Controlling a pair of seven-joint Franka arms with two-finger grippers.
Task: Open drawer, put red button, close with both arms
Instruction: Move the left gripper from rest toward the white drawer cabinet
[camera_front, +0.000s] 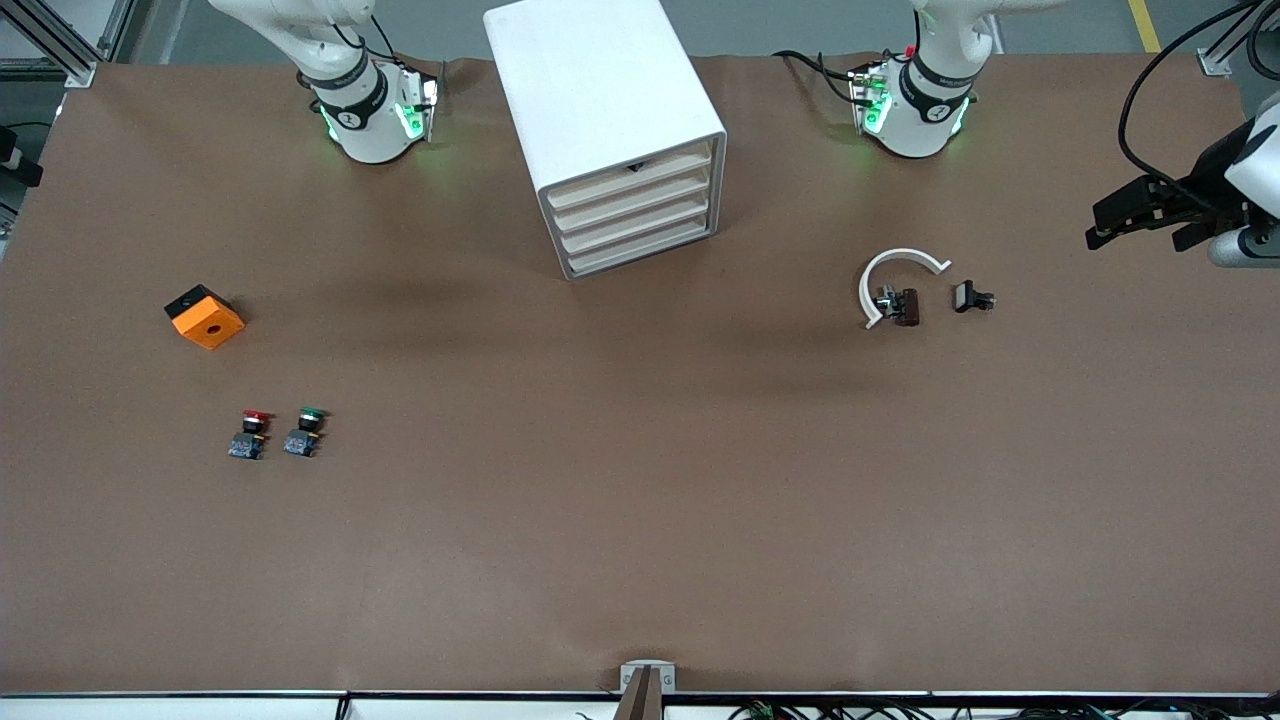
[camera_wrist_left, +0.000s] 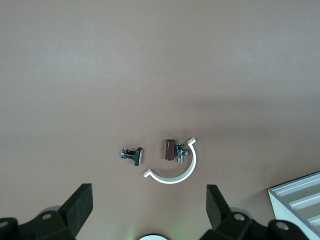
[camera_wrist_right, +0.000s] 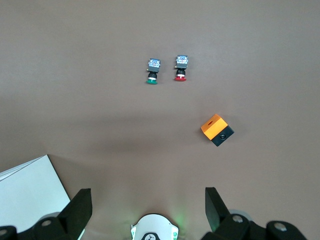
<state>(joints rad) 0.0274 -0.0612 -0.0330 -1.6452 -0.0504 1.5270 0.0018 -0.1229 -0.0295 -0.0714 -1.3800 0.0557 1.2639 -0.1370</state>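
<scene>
Brown paper-like covering lay over the whole table (camera_front: 640, 520), with every item resting on it. At the centre of the table's robot edge stood a white drawer cabinet (camera_front: 600, 90), its four drawer fronts (camera_front: 632, 220) all flush and shut, angled toward the front camera. The red button (camera_front: 254, 432) lay on its side toward the right arm's end of the table, just beside a green button (camera_front: 308, 430) and apart from it; their small bluish bodies were hard to make out in detail. From the red button, an orange block (camera_front: 205, 317) sat at about eleven o'clock in the front view, farther from the camera.

Toward the left arm's end lay a white curved clip (camera_front: 890, 280), a small brown-and-metal part (camera_front: 900, 306) inside its arc, and a small black part (camera_front: 970, 297) near them; what these small parts were could not be told.

Both arms waited raised. The left end effector (camera_wrist_left: 149, 207) hung over that cluster with fingers spread wide, holding nothing; only its fingers (camera_wrist_left: 80, 205) showed, cut off at the frame edge. The right end effector (camera_wrist_right: 148, 207) hung likewise wide open and empty over bare table near the cabinet corner, well apart from the red button (camera_wrist_right: 180, 67). In the front view the left end effector showed at the right edge, with the arm bases also in view; the right one's fingers were out of frame.
</scene>
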